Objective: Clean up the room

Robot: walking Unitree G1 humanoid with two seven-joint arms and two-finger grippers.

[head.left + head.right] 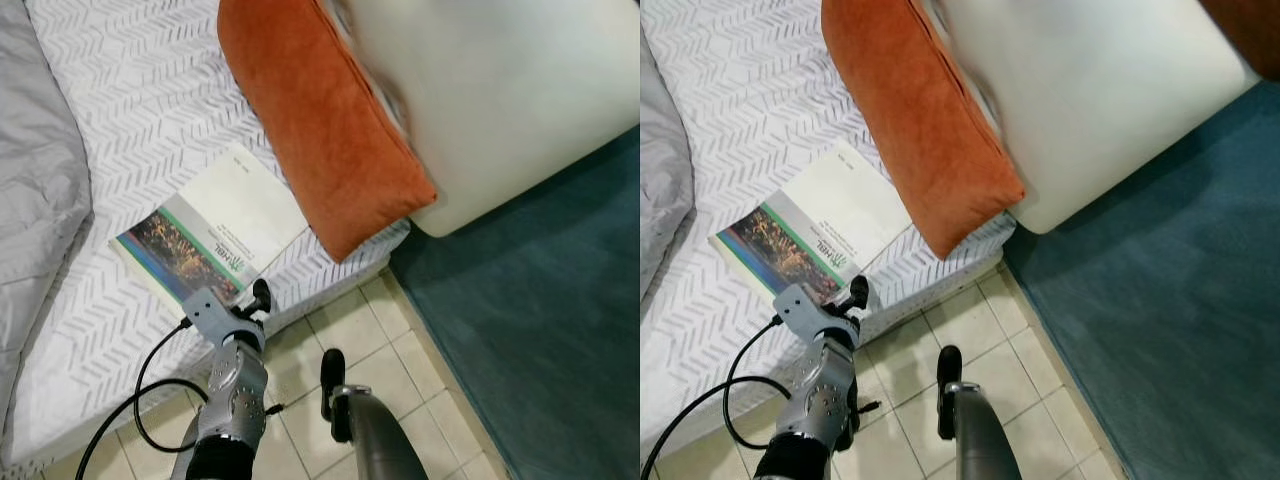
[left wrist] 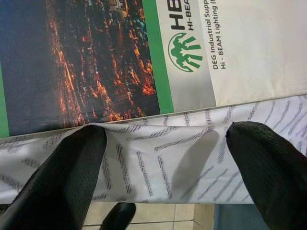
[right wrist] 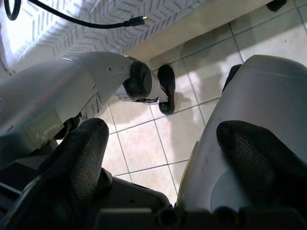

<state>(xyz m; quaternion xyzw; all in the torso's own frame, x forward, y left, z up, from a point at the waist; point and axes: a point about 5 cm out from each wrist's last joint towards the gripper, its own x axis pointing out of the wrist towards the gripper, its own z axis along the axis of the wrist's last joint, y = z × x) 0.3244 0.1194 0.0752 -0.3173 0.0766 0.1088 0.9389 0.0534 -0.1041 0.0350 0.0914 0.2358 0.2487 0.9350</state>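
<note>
We face a bed (image 1: 120, 110) with a chevron sheet, a booklet (image 1: 215, 235) and an orange pillow (image 1: 320, 120), above tiled floor (image 1: 400, 370). Our left gripper's (image 2: 165, 158) fingers (image 2: 67, 177) are spread at the booklet's edge; our right gripper's (image 3: 158, 153) fingers (image 3: 76, 158) are spread too, over floor.

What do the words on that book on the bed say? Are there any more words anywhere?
"HB..." in big black letters, cut off at the picture's edge, on the book cover beside its green logo.
"HI-BEAM", just under that.
"DEG Industrial Supp...", cut off, on the cover's white part.
"Hi - BEAM Lighting (M...", cut off, on the next line.
A short line near the book's far corner is too small to read.
</note>
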